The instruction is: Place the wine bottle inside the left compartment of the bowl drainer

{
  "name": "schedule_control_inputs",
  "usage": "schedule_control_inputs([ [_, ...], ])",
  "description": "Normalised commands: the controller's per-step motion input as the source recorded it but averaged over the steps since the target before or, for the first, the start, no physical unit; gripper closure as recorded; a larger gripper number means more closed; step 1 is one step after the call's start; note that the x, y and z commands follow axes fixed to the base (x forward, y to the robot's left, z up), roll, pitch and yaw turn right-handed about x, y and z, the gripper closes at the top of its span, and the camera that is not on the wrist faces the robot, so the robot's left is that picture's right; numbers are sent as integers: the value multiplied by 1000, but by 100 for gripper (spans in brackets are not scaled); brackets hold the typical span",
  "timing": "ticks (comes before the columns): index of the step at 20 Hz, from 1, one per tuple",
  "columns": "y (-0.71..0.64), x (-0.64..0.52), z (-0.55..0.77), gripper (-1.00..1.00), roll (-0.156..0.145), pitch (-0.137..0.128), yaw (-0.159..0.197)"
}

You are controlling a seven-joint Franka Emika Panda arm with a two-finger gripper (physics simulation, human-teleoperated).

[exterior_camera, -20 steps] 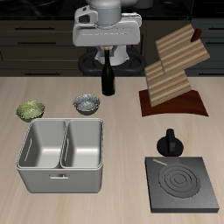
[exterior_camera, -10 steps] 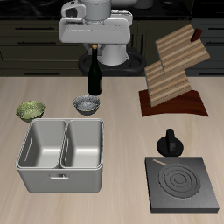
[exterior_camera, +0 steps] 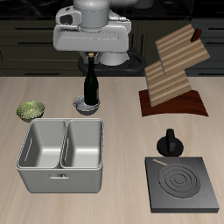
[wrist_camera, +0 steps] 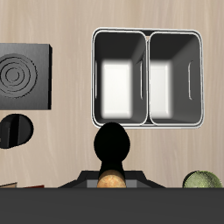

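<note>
Surface: pale wood-grain table (exterior_camera: 122, 131), matte, filling the lower frame of the exterior view
Room: dark cabinet fronts across the top of the frame
Gripper: gripper (exterior_camera: 93, 54) upper centre, clamped on the neck of the wine bottle (exterior_camera: 91, 86); fingers largely hidden by the white housing, so contact is probably at the tan top
Wine bottle: slim, near-black, glossy, upright, held above the table, over the small round metal bowl (exterior_camera: 85, 106)
Bowl drainer: bowl drainer (exterior_camera: 61, 179) lower left, light-grey metal, rounded corners, two deep wells split by a middle wall
Other items: black square hob with concentric rings (exterior_camera: 182, 185) lower right; squat black knobbed object (exterior_camera: 170, 143); angled brown wooden rack (exterior_camera: 172, 74); green bowl
</note>
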Motion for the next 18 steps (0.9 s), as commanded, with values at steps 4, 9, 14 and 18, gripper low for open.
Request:
schedule_control_inputs([
  [4,-3,235,238,100,-28,-21,-19],
  [9,-54,279,173,100,-33,-19,-4],
  [14,62,283,-46,100,45,1,12],
  [18,-43,254,-159,100,2,9,5],
])
